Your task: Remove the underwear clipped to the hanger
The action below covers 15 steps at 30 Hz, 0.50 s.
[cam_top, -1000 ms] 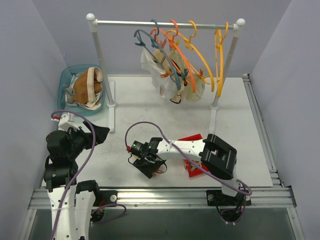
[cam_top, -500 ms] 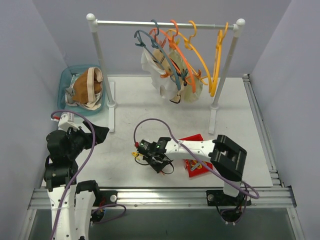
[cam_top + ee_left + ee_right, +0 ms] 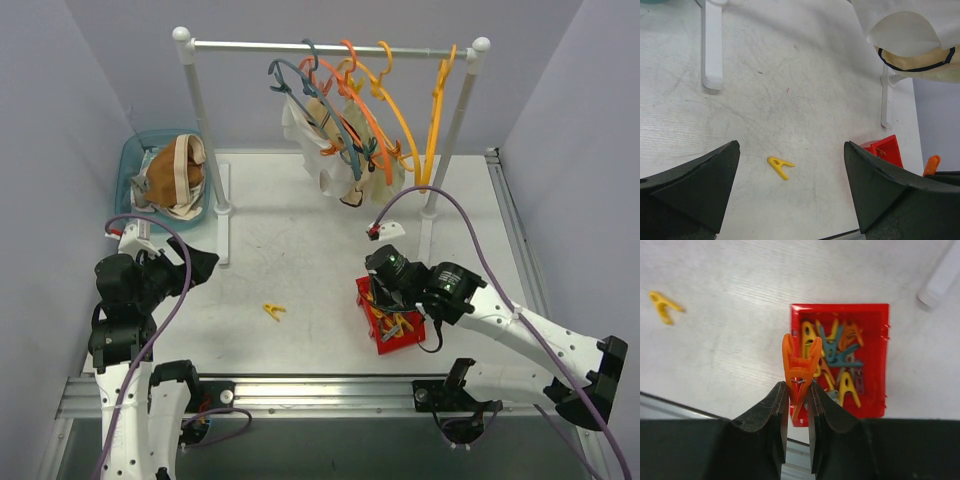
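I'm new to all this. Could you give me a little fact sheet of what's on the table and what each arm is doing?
Rack: rail carrying coloured hangers, underwear clipped on them
Basket: teal, back left, holds a pile of briefs
Red bin: holds assorted clothespins
Loose item: yellow clothespin lying on the table
Right gripper: shut on an orange clothespin, over the red bin's edge
Left gripper: open, holding nothing

Soft, matt cloth underwear (image 3: 300, 130) hangs from glossy plastic hangers (image 3: 437, 110) on a smooth metal rail (image 3: 240, 45), upper centre; the table (image 3: 790, 75) looks matt and finely scratched, the orange clothespin (image 3: 799, 365) smooth plastic.
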Each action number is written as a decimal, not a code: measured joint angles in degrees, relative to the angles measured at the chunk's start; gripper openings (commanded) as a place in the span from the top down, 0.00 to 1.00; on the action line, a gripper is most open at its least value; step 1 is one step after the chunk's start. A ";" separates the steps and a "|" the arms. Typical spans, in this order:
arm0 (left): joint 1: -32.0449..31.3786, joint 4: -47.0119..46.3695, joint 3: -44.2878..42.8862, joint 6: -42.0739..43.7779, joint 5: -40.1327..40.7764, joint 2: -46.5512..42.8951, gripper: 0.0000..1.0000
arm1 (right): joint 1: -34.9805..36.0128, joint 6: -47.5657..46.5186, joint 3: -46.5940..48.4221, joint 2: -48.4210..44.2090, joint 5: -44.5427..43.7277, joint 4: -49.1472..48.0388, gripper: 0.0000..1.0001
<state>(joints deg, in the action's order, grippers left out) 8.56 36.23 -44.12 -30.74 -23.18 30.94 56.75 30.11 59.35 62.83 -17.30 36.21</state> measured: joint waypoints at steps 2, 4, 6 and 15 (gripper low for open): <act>0.00 0.00 0.00 0.02 0.00 0.20 0.06 | -1.66 1.40 -0.52 0.72 -1.60 2.47 1.00; 0.00 0.00 0.00 0.04 0.00 0.33 0.06 | -2.99 2.73 -1.86 2.36 -2.80 4.48 1.00; 0.00 -0.02 0.00 0.07 0.00 0.42 0.06 | -4.02 3.67 -3.32 3.41 -3.43 6.38 0.87; 0.00 -0.04 0.00 0.07 -0.02 0.70 0.06 | -4.92 4.02 -4.02 3.82 -3.19 8.59 0.28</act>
<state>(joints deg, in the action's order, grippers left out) 8.56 36.18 -44.12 -30.68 -23.20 31.64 51.83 34.13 55.33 66.65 -20.49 44.80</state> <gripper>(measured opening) 0.938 0.691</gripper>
